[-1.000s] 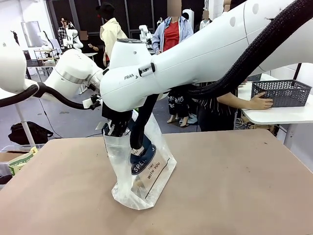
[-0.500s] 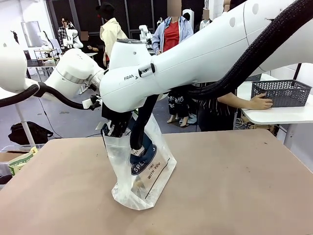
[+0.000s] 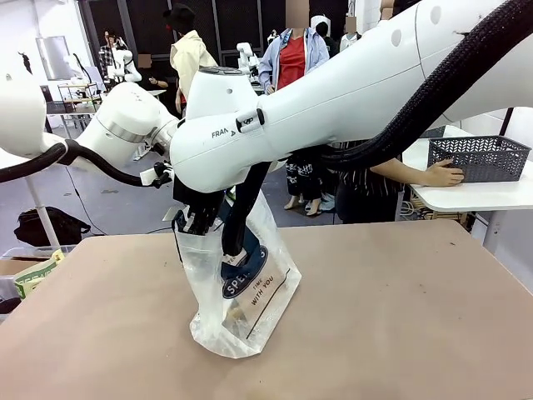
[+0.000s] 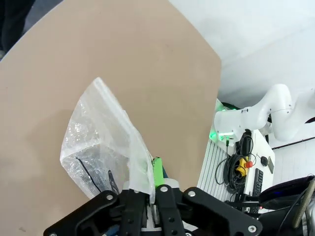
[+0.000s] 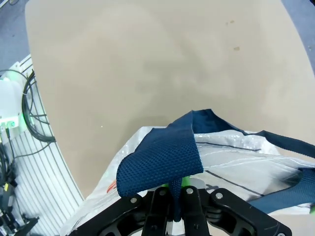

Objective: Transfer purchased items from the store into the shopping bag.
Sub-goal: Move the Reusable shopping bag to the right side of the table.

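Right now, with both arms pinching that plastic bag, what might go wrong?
1. The left end effector is shut on the thin rim of the shopping bag; a pull apart could tear it or let it slip.
2. The right end effector is shut on the navy handle, so that side's mouth may stay narrow.
3. The basket sits on a far side table under a person's hand, so items may have to be handed over.

Shopping bag (image 3: 241, 292) upright on table (image 3: 400, 317); person's hand (image 3: 441, 175) on basket (image 3: 479, 157), far right.
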You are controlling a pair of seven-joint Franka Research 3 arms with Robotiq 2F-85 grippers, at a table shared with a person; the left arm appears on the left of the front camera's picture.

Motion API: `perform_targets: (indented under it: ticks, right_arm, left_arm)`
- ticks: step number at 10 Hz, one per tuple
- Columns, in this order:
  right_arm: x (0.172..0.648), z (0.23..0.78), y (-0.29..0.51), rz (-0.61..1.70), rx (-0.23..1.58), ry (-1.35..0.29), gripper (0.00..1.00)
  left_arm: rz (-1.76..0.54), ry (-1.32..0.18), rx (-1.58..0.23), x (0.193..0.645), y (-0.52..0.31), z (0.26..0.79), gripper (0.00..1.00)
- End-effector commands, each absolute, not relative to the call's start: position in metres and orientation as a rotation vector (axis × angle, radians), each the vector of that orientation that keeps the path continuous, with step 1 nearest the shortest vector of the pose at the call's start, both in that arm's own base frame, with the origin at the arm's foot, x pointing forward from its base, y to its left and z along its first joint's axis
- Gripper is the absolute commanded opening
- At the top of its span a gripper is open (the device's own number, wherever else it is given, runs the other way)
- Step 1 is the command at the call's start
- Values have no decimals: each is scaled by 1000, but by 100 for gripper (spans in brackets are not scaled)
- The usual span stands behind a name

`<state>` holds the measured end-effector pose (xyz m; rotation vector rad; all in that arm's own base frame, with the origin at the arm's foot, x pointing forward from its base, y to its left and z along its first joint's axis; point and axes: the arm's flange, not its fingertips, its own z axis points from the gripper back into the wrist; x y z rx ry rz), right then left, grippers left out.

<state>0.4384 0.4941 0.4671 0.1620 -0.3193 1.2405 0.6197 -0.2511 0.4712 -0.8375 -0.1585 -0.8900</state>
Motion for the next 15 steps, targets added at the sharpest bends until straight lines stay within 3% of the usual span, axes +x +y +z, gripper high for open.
perform_targets:
  ticks: [1, 4, 9, 15]
  right_arm:
    - [428, 462, 492, 1221, 167, -341, 0]
    - [425, 466, 484, 1176, 145, -371, 0]
    - [408, 489, 452, 1100, 177, -357, 98]
    - [379, 542, 369, 936, 140, -508, 100]
  left_arm:
    - [-896, -146, -830, 621, -251, 474, 0]
    - [-904, -143, -835, 621, -252, 474, 0]
    - [-889, -140, -824, 622, -256, 472, 0]
    - [-900, -155, -826, 615, -250, 469, 0]
